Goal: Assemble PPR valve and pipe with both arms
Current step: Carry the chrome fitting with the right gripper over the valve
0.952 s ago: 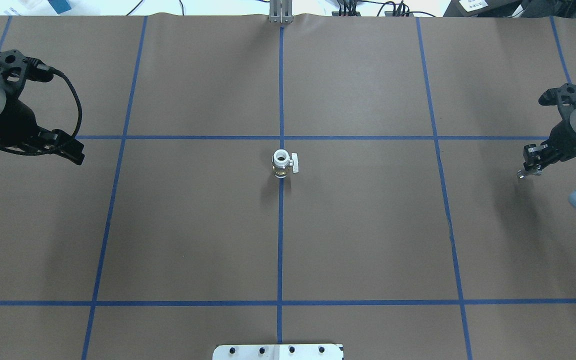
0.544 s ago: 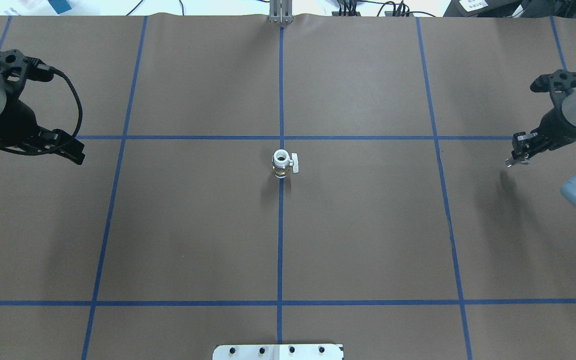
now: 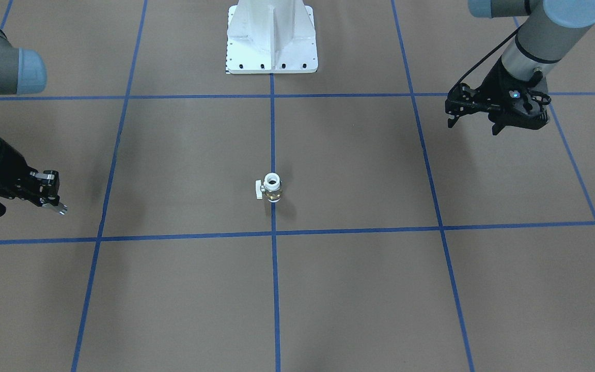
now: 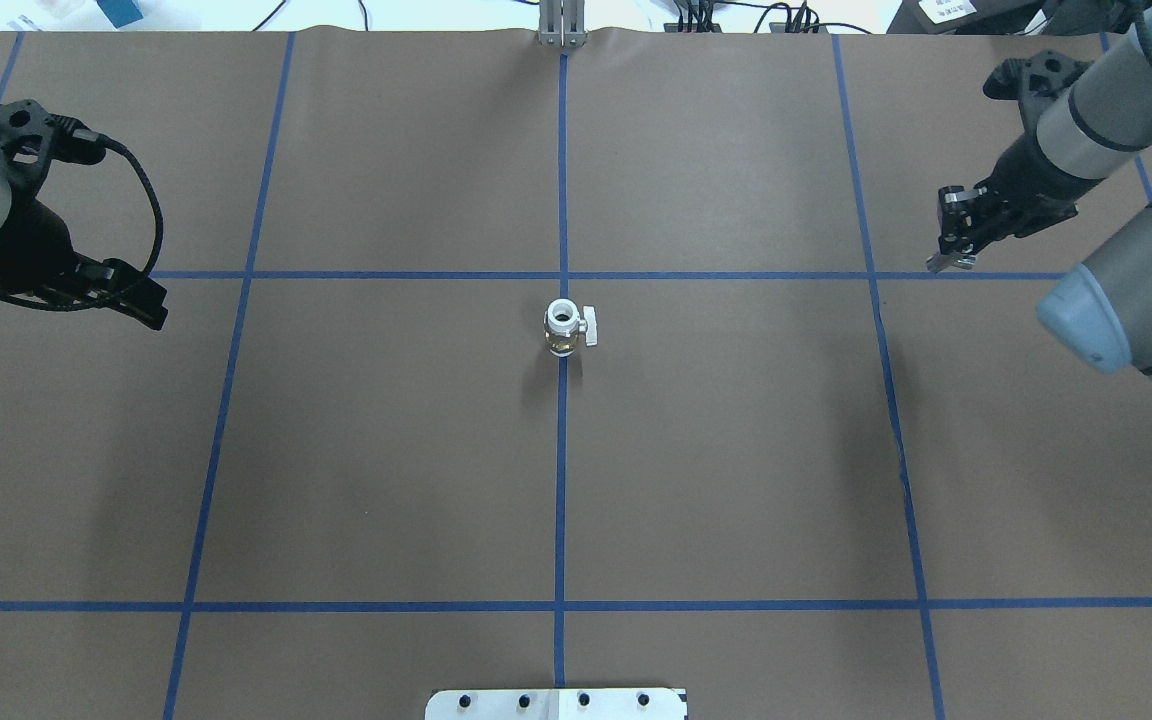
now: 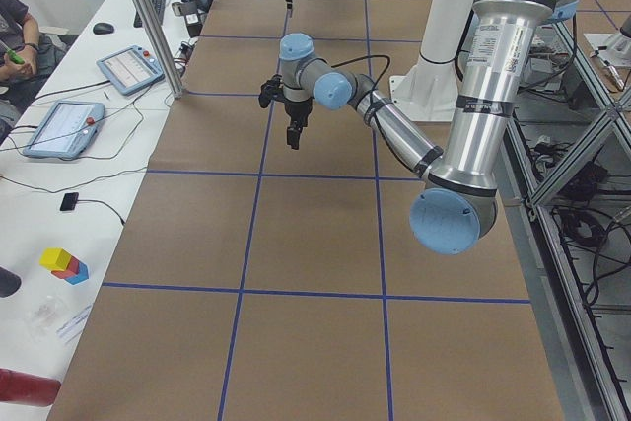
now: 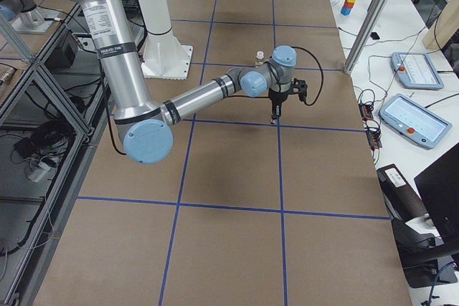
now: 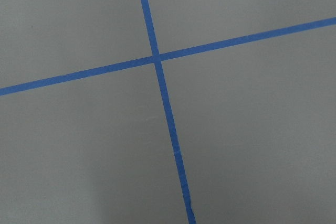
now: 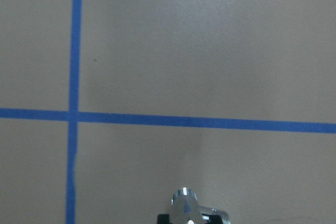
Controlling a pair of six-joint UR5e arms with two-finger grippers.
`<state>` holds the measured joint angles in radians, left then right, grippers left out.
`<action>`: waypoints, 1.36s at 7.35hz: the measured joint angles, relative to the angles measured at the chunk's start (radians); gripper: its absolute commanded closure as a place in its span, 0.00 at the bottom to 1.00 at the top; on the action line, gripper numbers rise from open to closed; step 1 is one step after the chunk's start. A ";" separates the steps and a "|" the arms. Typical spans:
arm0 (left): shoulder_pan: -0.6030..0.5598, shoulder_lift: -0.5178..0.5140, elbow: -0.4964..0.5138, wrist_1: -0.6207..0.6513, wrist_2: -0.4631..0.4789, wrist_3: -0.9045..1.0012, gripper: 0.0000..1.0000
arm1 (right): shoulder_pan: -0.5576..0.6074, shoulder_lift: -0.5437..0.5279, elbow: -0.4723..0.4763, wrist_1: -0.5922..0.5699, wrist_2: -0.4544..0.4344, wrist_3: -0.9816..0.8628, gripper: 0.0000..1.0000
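PPR valve stands upright at the centre of the table, on the blue tape line, white ring up, with nothing touching it. Right gripper hovers well off to the right, clenched on the silver pipe. Left gripper hangs far on the other side, jaws spread, empty.

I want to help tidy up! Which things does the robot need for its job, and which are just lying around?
For the job: PPR valve; pipe, held in right gripper; left gripper.

Just lying about: coloured blocks; tablet; both on the side desk.
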<state>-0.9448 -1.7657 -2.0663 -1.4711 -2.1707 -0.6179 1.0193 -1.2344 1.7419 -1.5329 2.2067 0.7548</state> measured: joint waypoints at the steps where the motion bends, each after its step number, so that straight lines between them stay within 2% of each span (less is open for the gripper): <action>1: 0.000 0.000 0.003 0.000 0.000 0.001 0.01 | -0.033 0.055 0.013 -0.030 -0.003 0.056 1.00; 5: 0.001 -0.001 0.010 -0.001 0.000 0.004 0.01 | -0.208 0.349 0.012 -0.219 -0.060 0.358 1.00; 6: 0.001 -0.001 0.015 -0.001 0.000 0.012 0.01 | -0.259 0.428 -0.012 -0.263 -0.088 0.418 1.00; 8: 0.001 -0.001 0.020 -0.002 0.001 0.022 0.01 | -0.332 0.577 -0.124 -0.314 -0.131 0.488 1.00; 10: 0.001 -0.001 0.028 -0.003 0.002 0.025 0.01 | -0.379 0.638 -0.190 -0.323 -0.162 0.515 1.00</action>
<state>-0.9434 -1.7671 -2.0387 -1.4736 -2.1691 -0.5929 0.6406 -0.5968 1.5515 -1.8563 2.0447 1.2700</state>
